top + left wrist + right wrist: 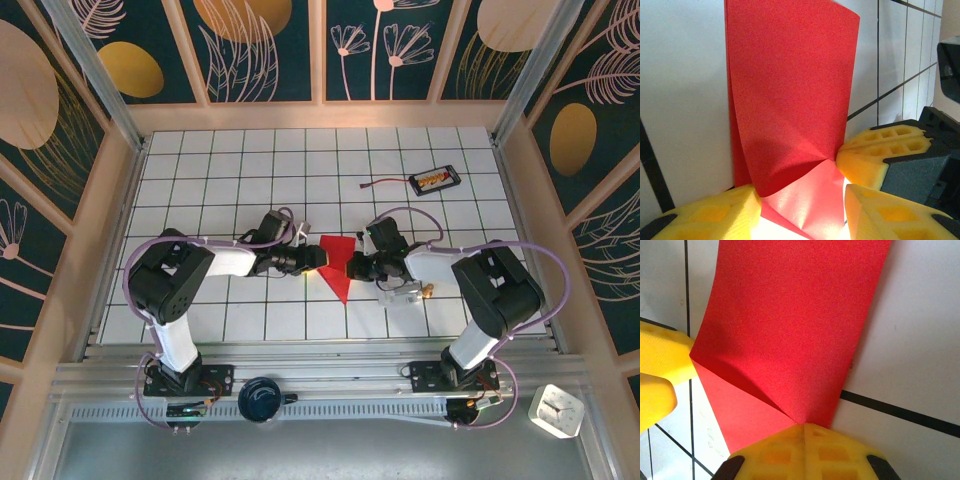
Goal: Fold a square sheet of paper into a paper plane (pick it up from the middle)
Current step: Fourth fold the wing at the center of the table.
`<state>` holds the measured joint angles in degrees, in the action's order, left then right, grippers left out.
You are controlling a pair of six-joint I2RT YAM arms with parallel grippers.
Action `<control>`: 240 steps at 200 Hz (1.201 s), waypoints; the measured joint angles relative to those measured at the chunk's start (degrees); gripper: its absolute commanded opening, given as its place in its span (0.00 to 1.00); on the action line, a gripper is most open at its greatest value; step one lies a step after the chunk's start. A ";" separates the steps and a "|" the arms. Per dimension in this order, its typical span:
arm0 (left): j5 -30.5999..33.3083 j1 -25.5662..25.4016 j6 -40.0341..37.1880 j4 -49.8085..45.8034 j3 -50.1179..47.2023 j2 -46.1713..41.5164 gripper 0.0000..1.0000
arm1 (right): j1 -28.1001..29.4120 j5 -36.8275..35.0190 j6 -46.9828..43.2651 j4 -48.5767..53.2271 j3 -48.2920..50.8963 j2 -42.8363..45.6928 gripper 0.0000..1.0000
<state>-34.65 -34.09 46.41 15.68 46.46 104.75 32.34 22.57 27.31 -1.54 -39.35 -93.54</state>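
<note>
The square sheet of paper (pixel 338 262) is bright red and lies partly folded in mid-table, as a wedge with its point toward the near edge. One flap (pixel 790 100) curls up off the layer beneath. A paper plane is out of view. My left gripper (pixel 318 258) comes in from the left and is open, its yellow fingers (pixel 715 215) astride the paper's folded corner (pixel 805 200). My right gripper (pixel 354 268) is shut, and its joined yellow tips (pixel 802 440) rest on the spot where the crease meets the paper's edge (pixel 790 340). The two grippers' fingers are a short way apart.
A small black tray with a cable (pixel 434 180) lies at the back right. A clear plastic piece (pixel 400 292) sits just right of the right gripper. A white clock (pixel 556 410) and a dark round object (pixel 262 398) are on the near rail. Wooden walls (pixel 118 200) enclose the white tiled table (pixel 220 180).
</note>
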 measured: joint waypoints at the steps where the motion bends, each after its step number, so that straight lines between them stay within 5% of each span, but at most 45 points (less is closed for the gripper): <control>1: 0.00 0.00 0.02 0.00 0.00 0.00 0.48 | 0.00 0.00 0.00 0.00 0.00 0.00 0.00; 37: -0.09 0.11 3.21 4.22 -1.86 -0.13 0.48 | -0.04 0.02 0.00 -0.22 0.11 0.00 0.00; 79: -2.38 -0.07 8.09 9.79 -4.70 0.11 0.35 | -0.07 0.02 0.00 -0.37 0.13 0.00 0.00; 240: 0.87 -0.11 -2.67 4.57 -1.44 1.40 0.01 | -0.07 0.02 -1.11 -0.39 0.13 0.00 0.05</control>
<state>-33.78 -34.20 43.75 20.25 45.01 106.15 32.27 22.59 26.20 -1.93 -39.22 -93.54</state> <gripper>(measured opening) 0.046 0.045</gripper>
